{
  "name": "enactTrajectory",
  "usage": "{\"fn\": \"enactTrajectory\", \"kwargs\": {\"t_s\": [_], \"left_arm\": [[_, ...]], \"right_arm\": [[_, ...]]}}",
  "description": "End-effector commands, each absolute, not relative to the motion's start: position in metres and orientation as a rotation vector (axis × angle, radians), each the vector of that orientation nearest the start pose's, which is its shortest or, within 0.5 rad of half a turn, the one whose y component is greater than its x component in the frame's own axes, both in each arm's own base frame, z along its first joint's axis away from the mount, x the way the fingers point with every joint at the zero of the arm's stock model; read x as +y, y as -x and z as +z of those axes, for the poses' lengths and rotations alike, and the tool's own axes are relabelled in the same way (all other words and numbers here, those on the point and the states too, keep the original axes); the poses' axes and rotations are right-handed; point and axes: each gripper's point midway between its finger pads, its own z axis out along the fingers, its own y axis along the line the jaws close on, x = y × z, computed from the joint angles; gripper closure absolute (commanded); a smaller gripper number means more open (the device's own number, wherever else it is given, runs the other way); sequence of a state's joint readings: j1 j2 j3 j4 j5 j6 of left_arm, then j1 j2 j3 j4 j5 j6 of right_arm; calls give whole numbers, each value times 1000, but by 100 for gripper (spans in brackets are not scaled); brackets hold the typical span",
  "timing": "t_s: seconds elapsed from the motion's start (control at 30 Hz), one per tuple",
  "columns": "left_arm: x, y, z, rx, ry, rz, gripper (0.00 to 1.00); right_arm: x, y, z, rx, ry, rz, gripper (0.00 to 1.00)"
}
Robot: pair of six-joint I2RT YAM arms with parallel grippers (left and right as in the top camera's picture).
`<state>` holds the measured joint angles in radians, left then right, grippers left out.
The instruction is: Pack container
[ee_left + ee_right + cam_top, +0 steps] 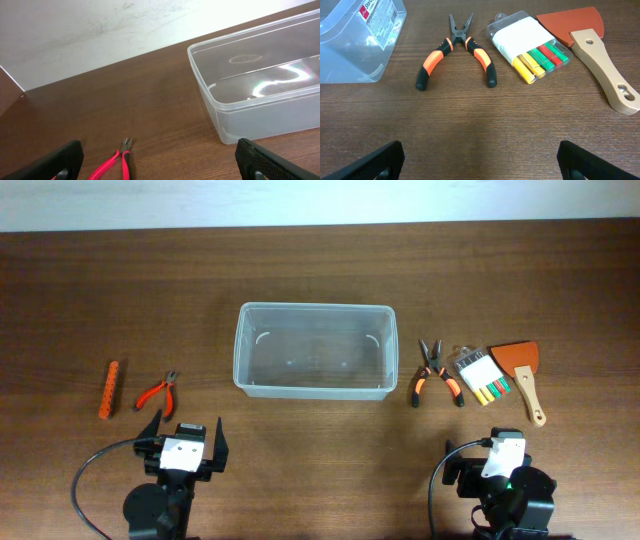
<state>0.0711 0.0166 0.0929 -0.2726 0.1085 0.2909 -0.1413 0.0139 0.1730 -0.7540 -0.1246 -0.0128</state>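
With the clear container (313, 393) standing empty on the tabletop (320, 470) and the left gripper (159, 145) and right gripper (479, 147) both spread wide, holding nothing, best start with the orange-handled needle-nose pliers (456, 52) just right of the container, pinching both handles near the pivot.

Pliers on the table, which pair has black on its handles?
The long-nose pair right of the container, with orange-and-black grips; the smaller pair left of it has red handles.

Wooden table (320, 270), container (313, 306), pliers (437, 376), cutters (157, 391), scraper (522, 372)
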Motion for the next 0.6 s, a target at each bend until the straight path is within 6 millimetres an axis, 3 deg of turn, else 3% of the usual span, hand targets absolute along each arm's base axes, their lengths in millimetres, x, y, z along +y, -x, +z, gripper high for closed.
{"fn": "enactTrajectory", "kwargs": {"t_s": [0.0,0.33,0.57], "left_arm": [[-3,-237,148,1741,-266,150,1],[-5,-237,148,1739,-273,140,1],[-30,-233,150,1708,-378,11,1]], "right_arm": [[-6,-192,76,2161,-59,40,2],[-6,-192,76,2161,-59,40,2],[-3,-197,85,2120,-44,56,2]]}}
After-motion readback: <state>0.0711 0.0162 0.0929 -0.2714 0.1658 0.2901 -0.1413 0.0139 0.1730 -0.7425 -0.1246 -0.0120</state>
